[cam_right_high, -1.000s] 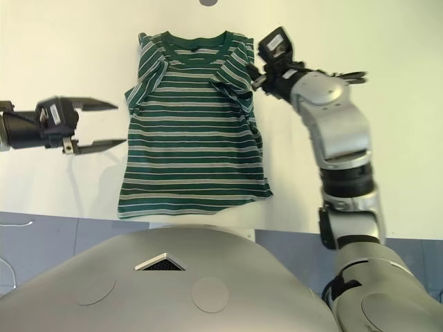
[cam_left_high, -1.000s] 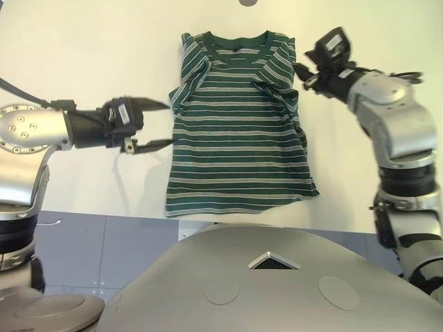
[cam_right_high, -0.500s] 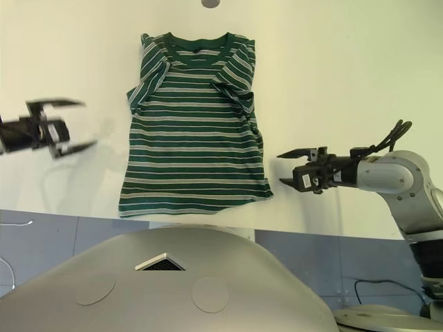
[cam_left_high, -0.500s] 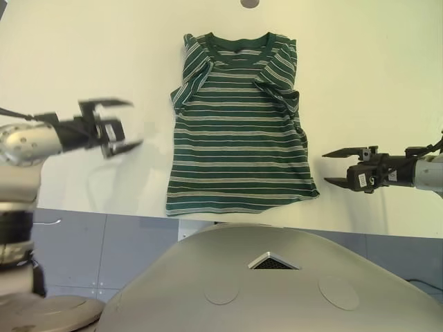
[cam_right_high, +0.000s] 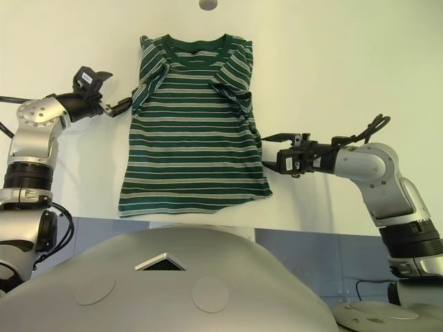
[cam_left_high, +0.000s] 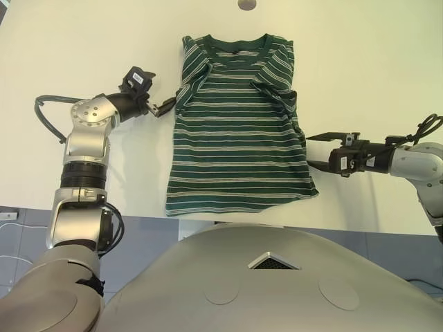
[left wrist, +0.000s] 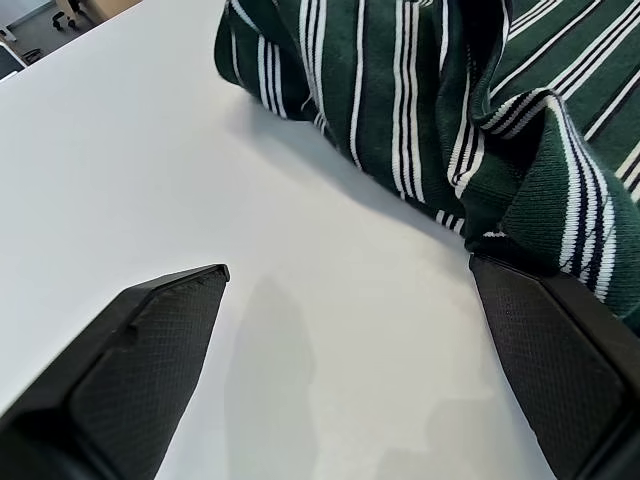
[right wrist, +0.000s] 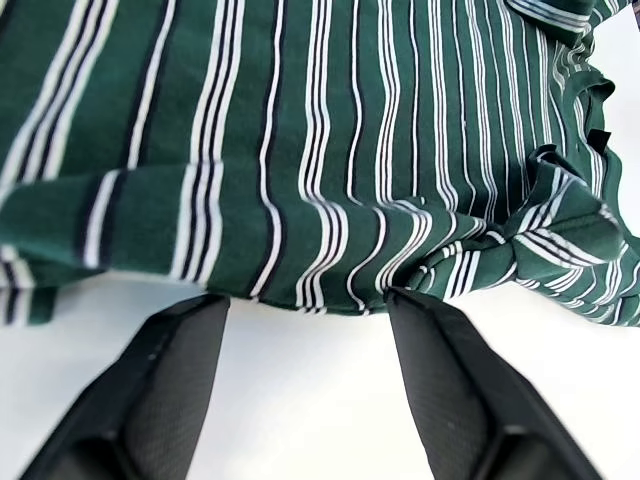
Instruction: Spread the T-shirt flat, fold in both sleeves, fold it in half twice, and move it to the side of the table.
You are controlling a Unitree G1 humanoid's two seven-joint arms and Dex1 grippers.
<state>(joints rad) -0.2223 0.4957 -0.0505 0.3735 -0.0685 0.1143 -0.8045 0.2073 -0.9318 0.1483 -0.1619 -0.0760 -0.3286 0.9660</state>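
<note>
The striped T-shirt (cam_left_high: 239, 138) is lying flat, sleeves folded in, midway across the table (cam_left_high: 374, 69), its hem close to the near edge. The left gripper (cam_left_high: 165, 106), fingers spread, is resting against the shirt's left folded shoulder. The right gripper (cam_left_high: 313, 151), likewise spread, is hovering just beside its right side.

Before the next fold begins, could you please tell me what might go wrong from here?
1. The open left tool sits at the bunched sleeve of the T-shirt; closing there may catch one layer and undo the fold.
2. The open right tool faces a rumpled side edge, so the fold may skew.
</note>
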